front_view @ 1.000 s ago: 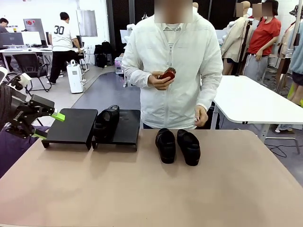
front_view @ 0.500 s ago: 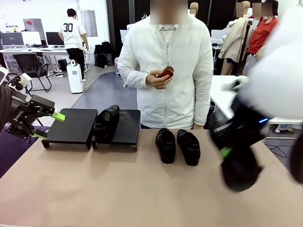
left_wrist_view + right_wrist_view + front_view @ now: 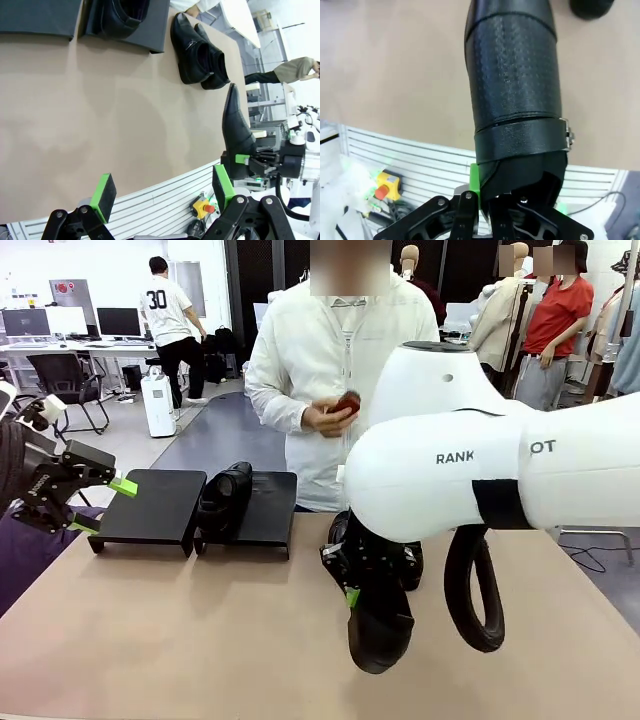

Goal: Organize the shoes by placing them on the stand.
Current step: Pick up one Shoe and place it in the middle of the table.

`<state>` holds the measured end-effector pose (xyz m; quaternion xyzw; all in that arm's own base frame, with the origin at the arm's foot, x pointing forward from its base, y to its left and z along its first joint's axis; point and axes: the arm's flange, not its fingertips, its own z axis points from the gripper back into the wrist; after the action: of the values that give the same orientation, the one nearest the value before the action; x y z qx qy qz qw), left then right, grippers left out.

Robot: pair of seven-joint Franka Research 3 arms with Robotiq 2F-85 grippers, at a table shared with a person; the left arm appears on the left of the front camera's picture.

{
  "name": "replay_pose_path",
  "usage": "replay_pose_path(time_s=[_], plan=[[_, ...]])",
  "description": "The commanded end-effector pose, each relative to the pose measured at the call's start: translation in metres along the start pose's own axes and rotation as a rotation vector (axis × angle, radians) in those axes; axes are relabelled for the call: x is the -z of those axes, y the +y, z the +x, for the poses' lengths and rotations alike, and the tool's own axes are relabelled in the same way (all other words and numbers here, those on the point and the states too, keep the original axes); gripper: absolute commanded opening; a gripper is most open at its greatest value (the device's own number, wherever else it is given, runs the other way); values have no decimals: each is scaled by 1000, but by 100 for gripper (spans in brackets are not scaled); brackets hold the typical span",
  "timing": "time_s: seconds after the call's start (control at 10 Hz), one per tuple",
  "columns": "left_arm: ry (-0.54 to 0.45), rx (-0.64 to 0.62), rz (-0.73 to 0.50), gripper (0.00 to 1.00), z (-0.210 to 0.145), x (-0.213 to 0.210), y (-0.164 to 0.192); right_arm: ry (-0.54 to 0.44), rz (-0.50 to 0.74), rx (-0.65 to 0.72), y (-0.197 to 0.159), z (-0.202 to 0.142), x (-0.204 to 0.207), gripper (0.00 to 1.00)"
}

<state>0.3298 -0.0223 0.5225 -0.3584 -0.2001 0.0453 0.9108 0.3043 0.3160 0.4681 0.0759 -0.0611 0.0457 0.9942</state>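
Note:
One black shoe (image 3: 225,498) lies on the right-hand stand (image 3: 272,508); the left-hand stand (image 3: 150,505) has a bare top. Two more shoes (image 3: 338,528) sit side by side on the table, partly hidden behind my right arm. My right gripper (image 3: 352,592) is shut on the heel end of a fourth shoe (image 3: 380,632), which hangs toe-down over the table's front middle. The right wrist view has that shoe (image 3: 515,95) clamped in the gripper (image 3: 492,192). My left gripper (image 3: 100,502) stands open beside the left stand, nothing between its fingers (image 3: 104,197). The left wrist view takes in the pair (image 3: 197,52) and the held shoe (image 3: 236,125).
A person in a white jacket stands at the far edge, holding a small reddish object (image 3: 346,402) in one hand. The tan table (image 3: 180,640) has free room at the front left. A white table (image 3: 520,440) stands behind on the right.
My right arm has swung in from the right, carrying a shoe to the front middle of the table. The left arm and the other shoes have not moved.

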Motion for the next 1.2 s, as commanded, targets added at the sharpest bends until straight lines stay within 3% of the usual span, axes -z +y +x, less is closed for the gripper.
replay_pose_path(time_s=[0.0,0.3,0.4,0.6,1.1], plan=[[6,-4,5,100,-3,-2,2,-23,-27,-1,-11,-20,-16,0],[6,-4,5,100,-3,-2,2,2,-8,-4,-6,-11,-5,0],[6,-4,5,100,-3,-2,2,54,-11,-57,19,-1,19,0],[6,-4,5,100,-3,-2,2,79,-41,-36,43,16,47,0],[6,-4,5,100,-3,-2,2,186,29,-4,67,53,102,0]])
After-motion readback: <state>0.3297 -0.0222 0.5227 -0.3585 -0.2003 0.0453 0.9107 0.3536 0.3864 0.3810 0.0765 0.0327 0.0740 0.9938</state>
